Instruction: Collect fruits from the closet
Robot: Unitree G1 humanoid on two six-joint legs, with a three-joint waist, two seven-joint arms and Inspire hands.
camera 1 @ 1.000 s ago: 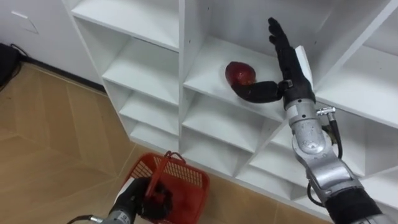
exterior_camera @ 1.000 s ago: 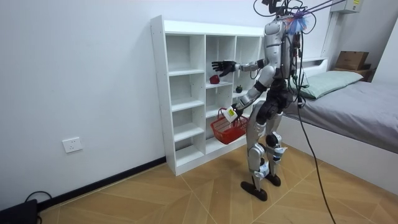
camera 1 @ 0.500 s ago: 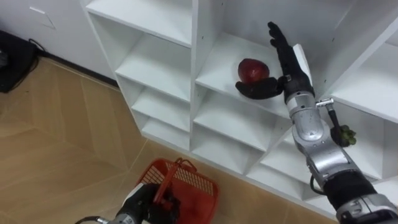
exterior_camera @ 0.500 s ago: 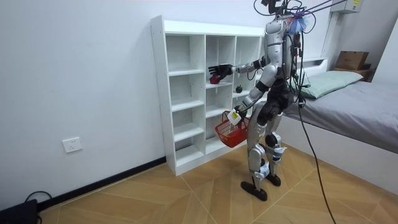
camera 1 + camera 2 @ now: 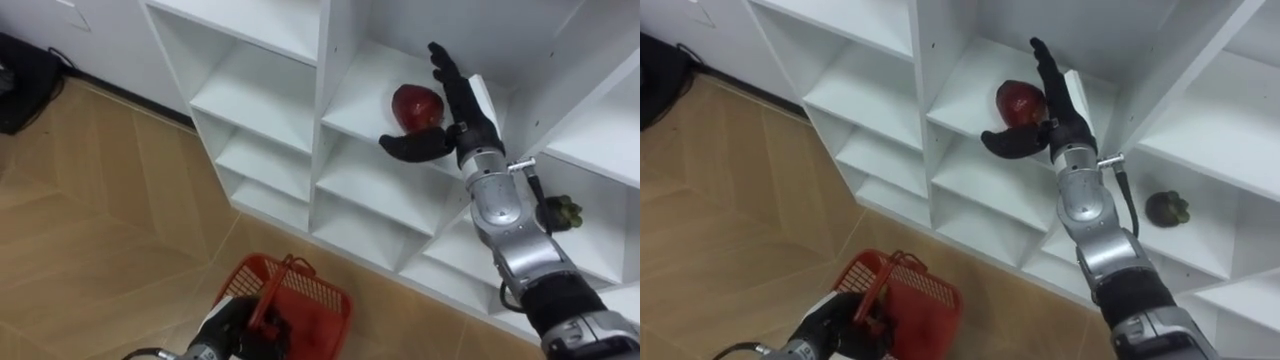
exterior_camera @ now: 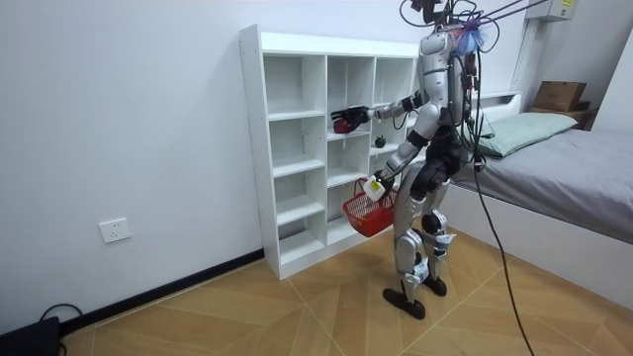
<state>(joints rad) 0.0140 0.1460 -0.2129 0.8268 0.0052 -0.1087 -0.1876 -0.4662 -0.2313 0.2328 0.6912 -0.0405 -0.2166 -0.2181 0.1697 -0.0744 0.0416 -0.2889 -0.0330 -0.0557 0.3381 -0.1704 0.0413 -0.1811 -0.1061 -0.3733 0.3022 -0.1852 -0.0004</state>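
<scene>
Right hand [image 5: 462,118], fingers [image 5: 447,75] straight and thumb spread, holds nothing beside the red apple [image 5: 416,105] on its closet shelf [image 5: 362,100]; the fingers should wrap it fully before lifting toward the basket [image 5: 320,300] gripped by the left hand [image 5: 232,328]

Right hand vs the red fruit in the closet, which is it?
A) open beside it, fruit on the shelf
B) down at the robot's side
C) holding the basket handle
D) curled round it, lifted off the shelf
A: the right hand is open, fingers straight beside the red fruit, thumb stretched out in front of it. The fruit rests on the shelf. The left hand holds the red basket by its handle.
</scene>
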